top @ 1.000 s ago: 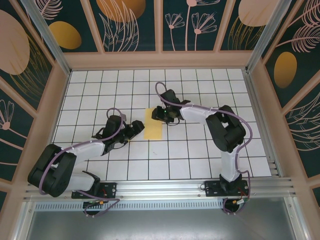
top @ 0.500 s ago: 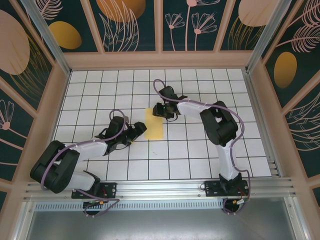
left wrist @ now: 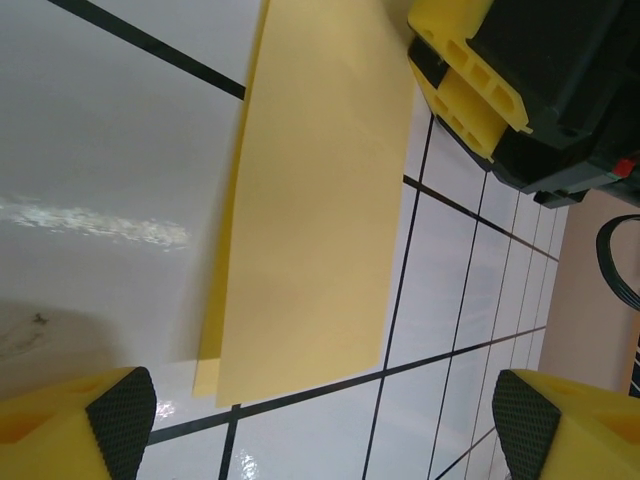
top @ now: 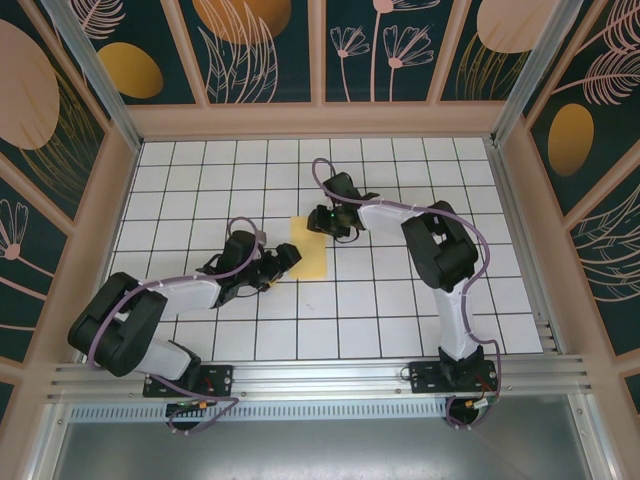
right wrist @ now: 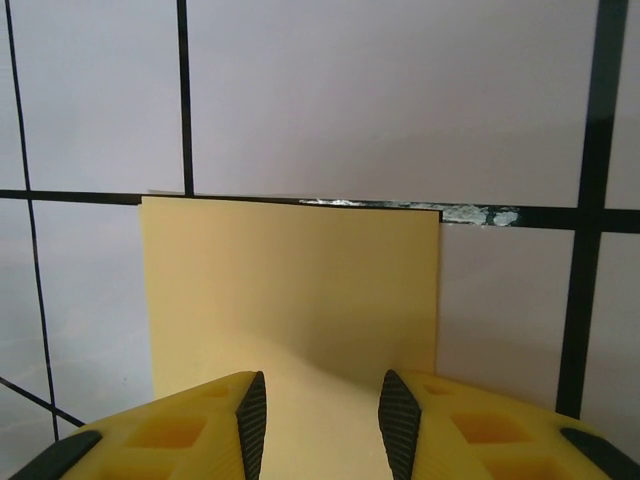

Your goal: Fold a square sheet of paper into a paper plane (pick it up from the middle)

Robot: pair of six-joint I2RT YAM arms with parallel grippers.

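The square sheet of paper (top: 308, 248) lies on the white grid table folded in half, a yellow rectangle with two layers showing at one long edge (left wrist: 310, 200). My left gripper (top: 288, 262) sits low at its lower left edge, jaws wide open, the paper's short end just ahead between the fingers (left wrist: 325, 425). My right gripper (top: 322, 224) is at the paper's far right corner. Its pads stand a little apart on top of the sheet (right wrist: 322, 425), and the paper (right wrist: 290, 290) shows in the gap, slightly humped. Its yellow finger (left wrist: 465, 80) appears in the left wrist view.
The gridded tabletop (top: 400, 300) is ringed by wooden walls (top: 520, 200), with an aluminium rail (top: 320, 375) along the near edge. A scuffed patch (right wrist: 470, 213) marks the grid line by the paper's corner.
My left gripper has slid right, up to the paper's lower left edge. The right gripper has stayed at the far corner, shifting only slightly. The paper has hardly moved.
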